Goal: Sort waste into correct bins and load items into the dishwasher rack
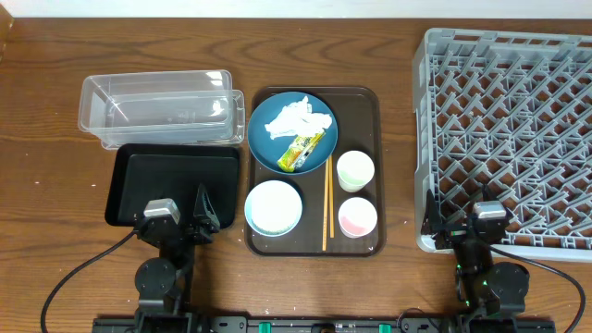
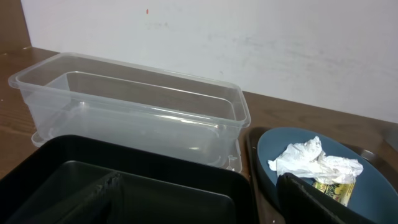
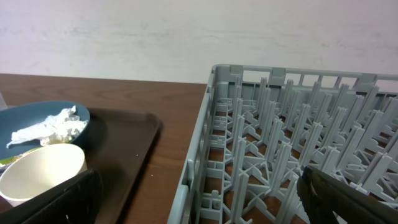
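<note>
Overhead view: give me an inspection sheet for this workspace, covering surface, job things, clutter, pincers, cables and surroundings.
Surface: brown wooden table.
Job's things: blue plate with tissue and wrapper, white bowl, green cup, pink cup and chopsticks on the brown tray; clear tub and black tray left; rack right.
Clutter: nothing seen.
Pincers: left pincer open above black tray; right pincer open at rack's near corner.
Cables: black cable trailing from each arm's wrist.
Surroundings: white wall behind.

both arms sit low at the near side, pointing fwd. left end effector & right end effector both w/ jaws wide apart.
</note>
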